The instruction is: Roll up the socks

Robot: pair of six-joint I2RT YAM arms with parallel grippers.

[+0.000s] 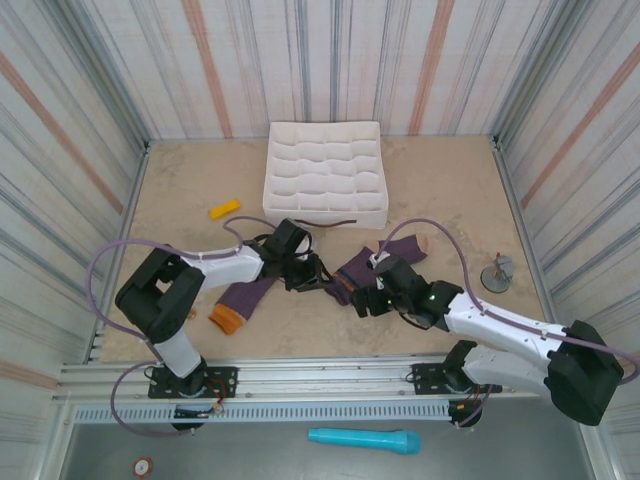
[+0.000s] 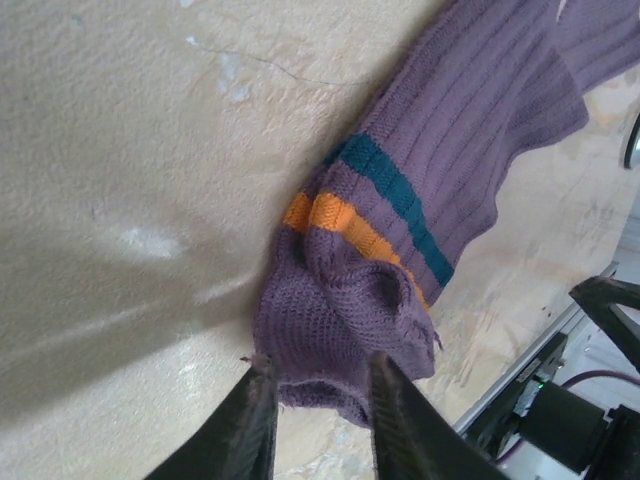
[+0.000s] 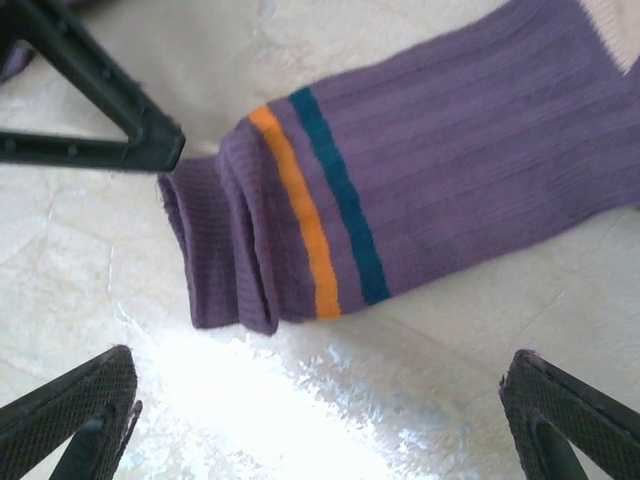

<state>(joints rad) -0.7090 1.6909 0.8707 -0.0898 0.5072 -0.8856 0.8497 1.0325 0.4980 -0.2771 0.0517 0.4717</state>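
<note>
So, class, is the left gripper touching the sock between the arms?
Touching. The left wrist view shows the left gripper with both fingers pressed against the bunched cuff of the sock.

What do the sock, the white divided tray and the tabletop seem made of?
The sock: ribbed knit fabric, matte purple with orange and teal bands; knit ribs and a soft folded cuff show. The white divided tray: probably moulded plastic, matte, with smooth wavy cells; too small to be sure. The tabletop: hard beige surface, slight sheen, scuffed; perhaps laminate.
</note>
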